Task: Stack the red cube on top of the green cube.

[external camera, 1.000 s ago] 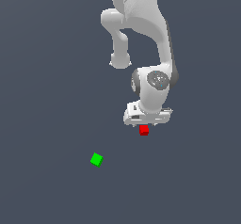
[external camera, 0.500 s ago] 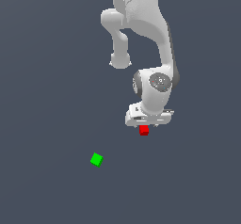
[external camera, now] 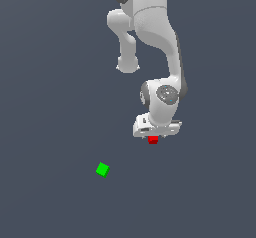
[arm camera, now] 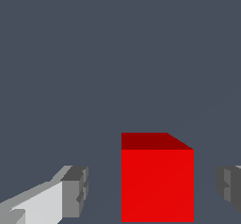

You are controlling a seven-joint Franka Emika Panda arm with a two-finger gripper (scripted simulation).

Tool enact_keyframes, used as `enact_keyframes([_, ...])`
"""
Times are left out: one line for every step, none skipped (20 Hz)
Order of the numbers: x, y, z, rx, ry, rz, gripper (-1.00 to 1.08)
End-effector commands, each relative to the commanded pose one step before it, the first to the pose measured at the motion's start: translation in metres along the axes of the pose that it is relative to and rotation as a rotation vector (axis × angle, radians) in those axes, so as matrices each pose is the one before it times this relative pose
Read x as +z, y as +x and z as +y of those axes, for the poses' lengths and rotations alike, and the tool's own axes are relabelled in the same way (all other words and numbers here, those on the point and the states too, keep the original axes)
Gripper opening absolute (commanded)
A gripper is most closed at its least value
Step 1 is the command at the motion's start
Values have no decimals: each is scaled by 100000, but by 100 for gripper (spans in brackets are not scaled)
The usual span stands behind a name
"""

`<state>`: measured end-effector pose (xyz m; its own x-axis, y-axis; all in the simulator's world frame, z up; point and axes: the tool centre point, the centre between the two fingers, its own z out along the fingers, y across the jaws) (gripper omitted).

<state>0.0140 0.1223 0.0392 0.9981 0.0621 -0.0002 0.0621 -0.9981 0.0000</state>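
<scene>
The red cube (external camera: 153, 140) lies on the dark floor right under my gripper (external camera: 153, 138); only a small part of it shows below the hand in the exterior view. In the wrist view the red cube (arm camera: 157, 180) stands between my two fingertips (arm camera: 75, 191) with a clear gap on each side. The jaws are open and touch nothing. The green cube (external camera: 102, 169) lies apart, toward the exterior view's left and nearer the camera; it is out of the wrist view.
The white arm (external camera: 150, 37) rises above the gripper in the exterior view. The floor (external camera: 210, 192) is a plain dark grey surface with no other objects in view.
</scene>
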Motion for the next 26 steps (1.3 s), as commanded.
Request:
enact_keyframes([1157, -44, 17, 3, -5, -21, 100])
enact_keyframes([285, 8, 37, 57, -6, 38, 100])
enact_keyframes([233, 14, -1, 0, 0, 0, 100])
enact_keyframes([158, 24, -3, 0, 0, 0, 100])
enact_keyframes([84, 34, -5, 0, 0, 0, 100])
enact_keyframes([17, 38, -6, 0, 0, 0, 100])
enact_keyframes([-7, 17, -3, 0, 0, 0, 100])
enact_keyframes([0, 0, 0, 0, 0, 0, -100])
enact_keyframes([0, 0, 0, 0, 0, 0, -100])
enact_keyframes([0, 0, 0, 0, 0, 0, -100])
enact_keyframes([0, 0, 0, 0, 0, 0, -100])
enact_keyframes([0, 0, 0, 0, 0, 0, -100])
enact_keyframes([0, 0, 0, 0, 0, 0, -100])
enact_keyframes([0, 0, 0, 0, 0, 0, -100])
enact_keyframes([0, 0, 0, 0, 0, 0, -100])
enact_keyframes([0, 0, 0, 0, 0, 0, -100])
enact_keyframes([0, 0, 0, 0, 0, 0, -100])
enact_keyframes([3, -23, 14, 25, 3, -64, -100])
enact_keyframes([-29, -2, 0, 0, 0, 0, -100])
enact_keyframes([-87, -5, 1, 0, 0, 0, -100])
enact_keyframes([-147, -8, 2, 0, 0, 0, -100])
enact_keyframes([-207, -11, 2, 0, 0, 0, -100])
enact_keyframes([-269, -12, 2, 0, 0, 0, -100])
enact_keyframes([-333, -13, 2, 0, 0, 0, -100])
enact_keyframes([-399, -13, 3, 0, 0, 0, -100])
enact_keyframes([-466, -13, 2, 0, 0, 0, -100])
